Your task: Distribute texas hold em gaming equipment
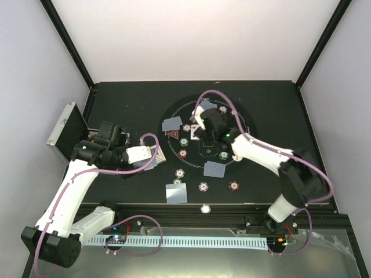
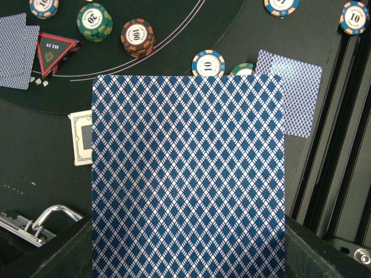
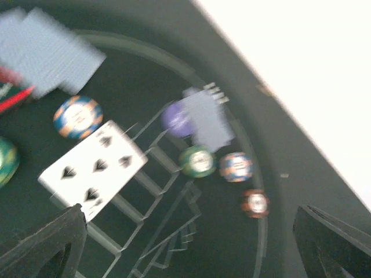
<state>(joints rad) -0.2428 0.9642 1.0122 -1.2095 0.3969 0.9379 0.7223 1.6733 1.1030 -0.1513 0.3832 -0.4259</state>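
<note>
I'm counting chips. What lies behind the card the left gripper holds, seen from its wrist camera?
Peeking past the held card: a green chip, a blue-edged 10 chip, a face-down card and a pale card. Everything directly behind it is hidden.

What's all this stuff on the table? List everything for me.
Chips: about a dozen, green, red-brown, pale, around the mat.
Face-down cards: four lots, blue-grey, on and near the mat.
Face-up card: one, white with spades, under the right gripper.
Triangle: one, red, mat's left side.
10 chip: one, blue-edged, near edge.
Case: one, silver, far left.
Left gripper: shut on a blue card.
Right gripper: open.
</note>
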